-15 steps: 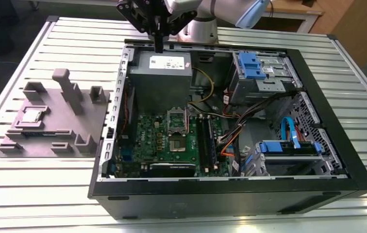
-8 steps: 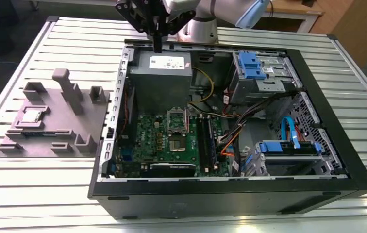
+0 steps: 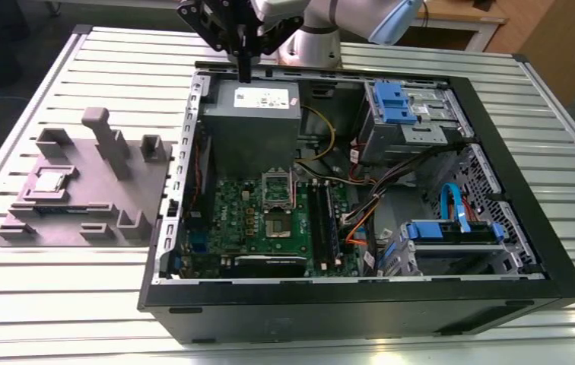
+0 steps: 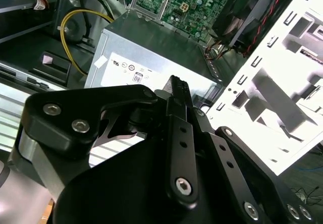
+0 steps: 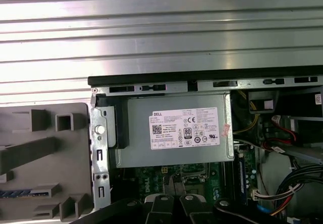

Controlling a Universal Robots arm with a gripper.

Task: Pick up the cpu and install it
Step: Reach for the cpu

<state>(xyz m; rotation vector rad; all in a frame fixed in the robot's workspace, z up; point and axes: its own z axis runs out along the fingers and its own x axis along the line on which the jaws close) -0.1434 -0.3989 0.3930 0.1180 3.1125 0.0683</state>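
So the cpu (image 3: 49, 181) is a tiny flat square with a pale, shiny silver top. It lies flat in a shallow pocket on a grey moulded holder block (image 3: 115, 205) towards the exterior view's left, well apart from the arm and not yet picked up. The claw (image 3: 244, 74) hangs over the back edge of the open PC case (image 3: 369, 304), right above the grey power supply (image 3: 252, 114) with the white label. From the second wrist view its fingers (image 4: 177, 90) look pressed together with nothing between them, so closed and empty. Inside the case you can see the green motherboard (image 3: 257, 220) with its socket (image 3: 279, 186) near the middle, plus some blue drive brackets (image 3: 394, 103) and a tangle of cables on the exterior view's right. Everything sits on a worktop (image 3: 65, 304) made of long ribbed aluminium slats, pretty shiny, and the first wrist view catches a lot of glare off them. The holder block is just beside the case. As for the room, there's some wooden furniture (image 3: 531, 30) behind the worktop at the exterior view's upper right.
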